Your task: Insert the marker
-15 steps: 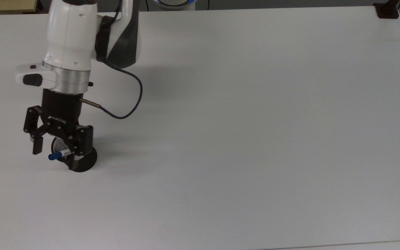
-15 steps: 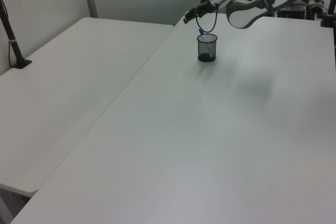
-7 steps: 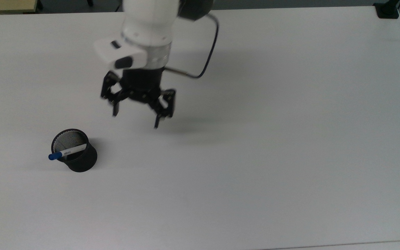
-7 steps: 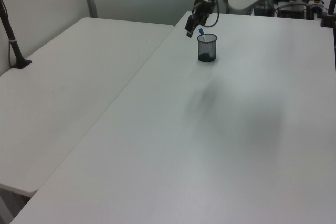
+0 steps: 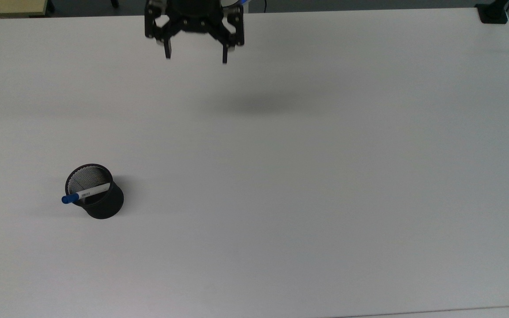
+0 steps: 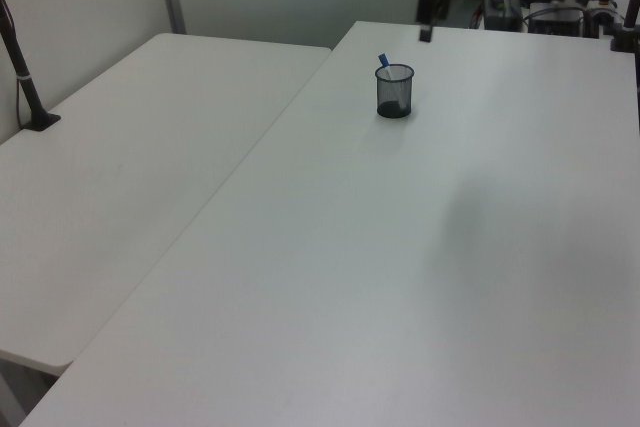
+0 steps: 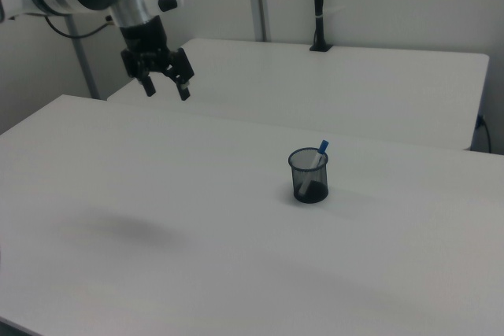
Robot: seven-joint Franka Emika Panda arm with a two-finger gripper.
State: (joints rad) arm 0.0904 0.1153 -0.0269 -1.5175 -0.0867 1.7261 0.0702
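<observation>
Marker (image 5: 85, 194) stands tilted inside black mesh cup (image 5: 100, 204), blue cap poking over the rim, lower left of the top view. Cup sits on white table (image 5: 307, 176). Gripper (image 5: 195, 56) at top edge of the top view, fingers spread wide, empty, well apart from the cup.

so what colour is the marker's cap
Blue, on the marker in the cup; clearest in the top view.
</observation>
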